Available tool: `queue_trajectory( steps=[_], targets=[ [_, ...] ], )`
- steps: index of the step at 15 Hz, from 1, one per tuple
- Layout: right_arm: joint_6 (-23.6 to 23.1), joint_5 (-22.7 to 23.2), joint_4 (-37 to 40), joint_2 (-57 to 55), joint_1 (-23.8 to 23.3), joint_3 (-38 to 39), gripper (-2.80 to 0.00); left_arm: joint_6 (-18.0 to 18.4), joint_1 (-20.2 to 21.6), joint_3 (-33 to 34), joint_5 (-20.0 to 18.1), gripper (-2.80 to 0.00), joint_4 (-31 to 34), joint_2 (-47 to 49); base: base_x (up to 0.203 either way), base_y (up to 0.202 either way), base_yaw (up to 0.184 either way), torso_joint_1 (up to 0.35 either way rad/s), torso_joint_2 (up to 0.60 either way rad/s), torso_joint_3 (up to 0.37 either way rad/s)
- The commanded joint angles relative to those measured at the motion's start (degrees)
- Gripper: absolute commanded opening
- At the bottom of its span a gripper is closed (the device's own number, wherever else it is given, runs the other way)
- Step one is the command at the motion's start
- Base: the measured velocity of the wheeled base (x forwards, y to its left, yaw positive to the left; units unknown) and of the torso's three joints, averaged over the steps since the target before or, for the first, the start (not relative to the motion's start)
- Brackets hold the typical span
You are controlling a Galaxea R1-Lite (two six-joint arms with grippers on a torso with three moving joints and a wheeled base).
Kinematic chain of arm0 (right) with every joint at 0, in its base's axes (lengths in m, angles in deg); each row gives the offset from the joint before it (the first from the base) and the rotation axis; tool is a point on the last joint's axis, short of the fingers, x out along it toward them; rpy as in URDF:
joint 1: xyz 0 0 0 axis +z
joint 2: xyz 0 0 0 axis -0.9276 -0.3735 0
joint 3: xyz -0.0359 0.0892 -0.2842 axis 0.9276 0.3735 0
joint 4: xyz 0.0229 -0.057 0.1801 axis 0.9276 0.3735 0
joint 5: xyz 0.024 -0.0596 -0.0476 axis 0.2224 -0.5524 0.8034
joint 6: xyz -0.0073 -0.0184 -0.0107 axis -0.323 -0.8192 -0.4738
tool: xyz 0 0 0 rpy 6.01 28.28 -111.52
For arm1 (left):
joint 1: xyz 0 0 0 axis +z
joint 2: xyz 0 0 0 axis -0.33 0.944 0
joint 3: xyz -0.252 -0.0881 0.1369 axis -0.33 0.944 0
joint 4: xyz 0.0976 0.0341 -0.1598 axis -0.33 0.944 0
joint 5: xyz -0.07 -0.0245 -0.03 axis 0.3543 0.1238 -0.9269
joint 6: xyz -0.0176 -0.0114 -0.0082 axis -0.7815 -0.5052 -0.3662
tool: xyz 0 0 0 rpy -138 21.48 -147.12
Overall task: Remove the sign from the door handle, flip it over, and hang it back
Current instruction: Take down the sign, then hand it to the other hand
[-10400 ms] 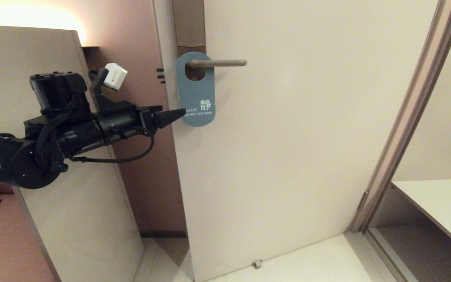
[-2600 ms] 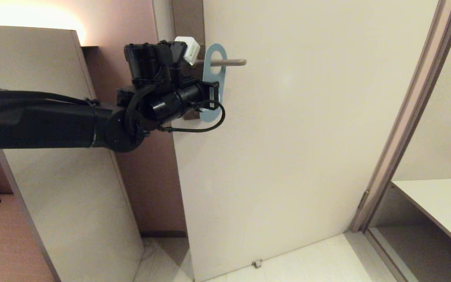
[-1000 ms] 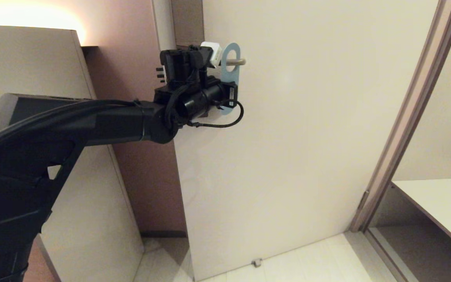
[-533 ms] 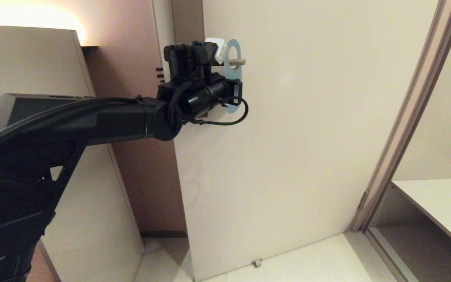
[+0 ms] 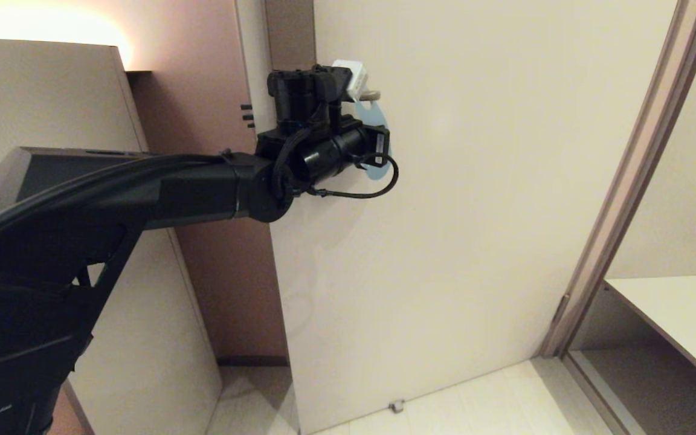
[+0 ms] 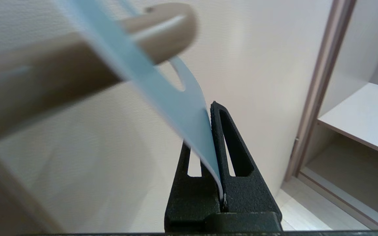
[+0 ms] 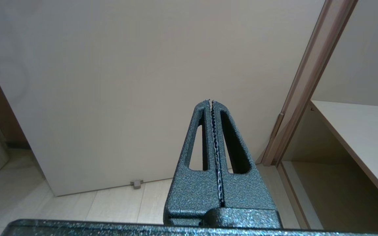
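While the left gripper pinches the sign, slide toward three o'clock until its hole clears the door handle tip; right gripper clenched empty

Door handle carries the sign: beige lever end pokes through the sign's oval hole, sign tilted, out at lever tip. Handle sits on pale door. Tiled floor below, small doorstop on it.
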Motion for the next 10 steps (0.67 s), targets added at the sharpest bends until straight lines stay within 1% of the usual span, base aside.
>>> queue_trajectory(
  steps=[1,8,10],
  targets=[
    [-0.05,0.02,0.0,-0.05,0.0,0.0,-2.8,0.04,-0.64,0.0,-0.07,-2.8,-0.22,-0.15,0.0,0.0,0.0,0.0,0.0,0.0],
    [-0.05,0.02,0.0,-0.05,0.0,0.0,-2.8,0.04,-0.74,0.08,0.02,-2.8,-0.22,-0.41,0.0,0.0,0.0,0.0,0.0,0.0],
    [-0.05,0.02,0.0,-0.05,0.0,0.0,-2.8,0.61,-0.7,0.12,0.02,-2.8,-0.22,-0.41,0.0,0.0,0.0,0.0,0.0,0.0]
  ],
)
